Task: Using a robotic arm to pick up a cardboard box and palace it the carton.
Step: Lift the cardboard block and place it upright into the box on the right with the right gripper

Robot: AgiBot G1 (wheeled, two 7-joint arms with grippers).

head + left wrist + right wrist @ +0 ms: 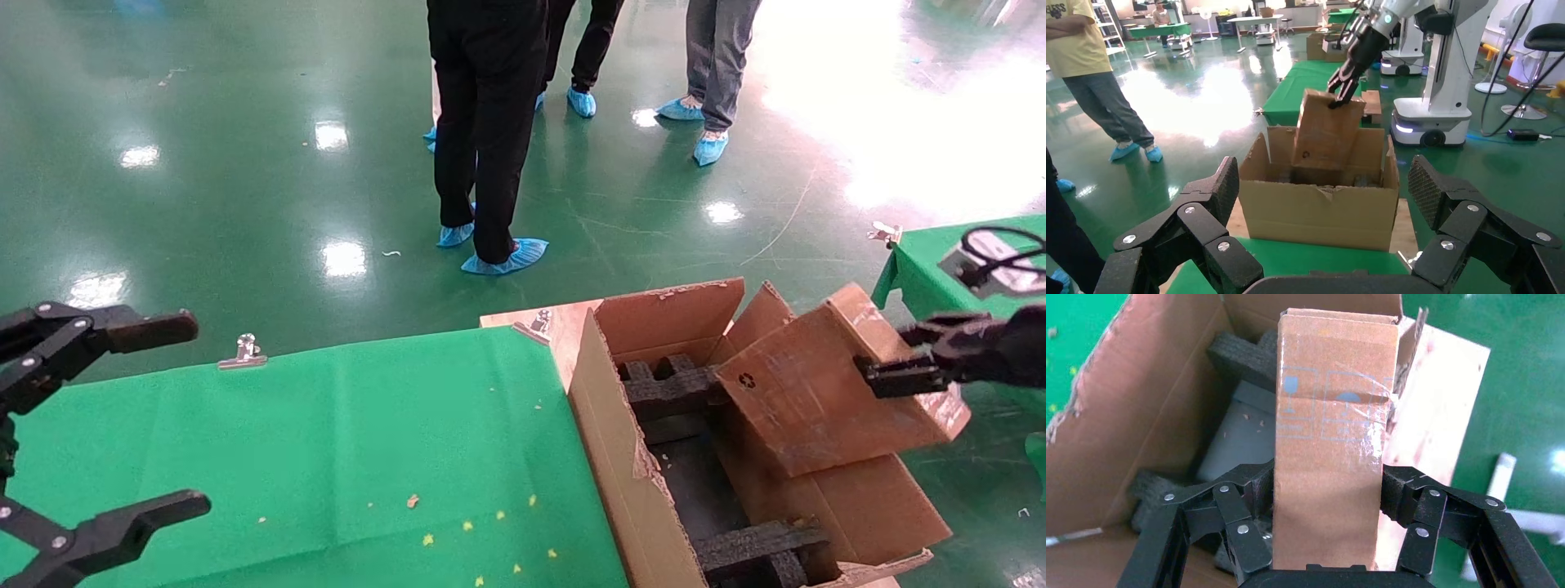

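My right gripper (895,377) is shut on the small flat cardboard box (825,384) and holds it tilted over the open carton (609,441), its lower end dipping inside. The box carries a black recycling mark. In the right wrist view the box (1333,447) sits clamped between both fingers (1257,496), above black foam blocks (1242,355) inside the carton. In the left wrist view the white robotic arm (1389,24) holds the box (1324,131) over the carton (1321,208). My left gripper (98,425) is open and empty at the left over the green table.
The carton stands at the right end of the green-clothed table (327,441) on a wooden board (564,327). Metal clips (243,351) hold the cloth. People in blue shoe covers (490,122) stand beyond the table. Another green table (932,269) is at the right.
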